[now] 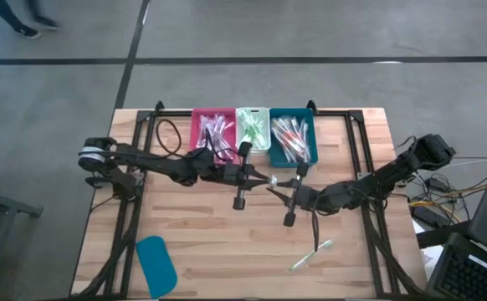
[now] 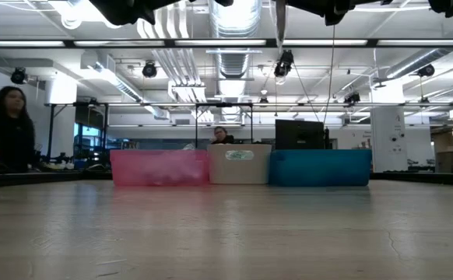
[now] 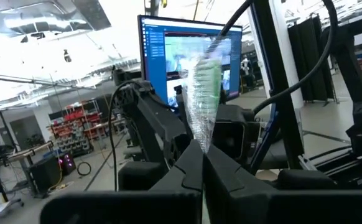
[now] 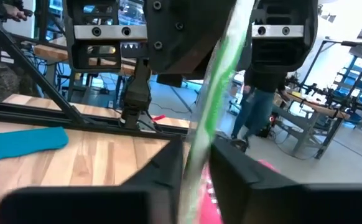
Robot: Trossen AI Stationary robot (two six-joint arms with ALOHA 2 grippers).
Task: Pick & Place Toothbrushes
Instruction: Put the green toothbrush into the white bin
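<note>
A green toothbrush in a clear wrapper [image 3: 204, 93] hangs in the air above the table's middle, between my two grippers. My left gripper [image 1: 258, 176] is shut on it. My right gripper [image 1: 287, 195] faces the left one and is closing on the same toothbrush [image 4: 217, 93]. Another green toothbrush [image 1: 311, 255] lies flat on the table near the front right. Three bins stand at the far edge: pink [image 1: 213, 134], white [image 1: 252, 127] and teal [image 1: 292, 139], each with toothbrushes inside. My left gripper pinches one end of the wrapped toothbrush [image 3: 202, 144] between its two fingers. The rest sticks out past the fingertips [image 3: 187, 171], slanting upward, clear of the table. My right gripper has the toothbrush's green shaft [image 4: 201, 140] between its two fingers [image 4: 168, 165], coming level from the table's right. The shaft runs on slantwise past the fingertips toward the left gripper, lifted clear.
A flat teal lid [image 1: 156, 265] lies at the table's front left. Black frame rails [image 1: 135, 180] run along both sides of the wooden top. People show in the room beyond the table [image 2: 5, 128].
</note>
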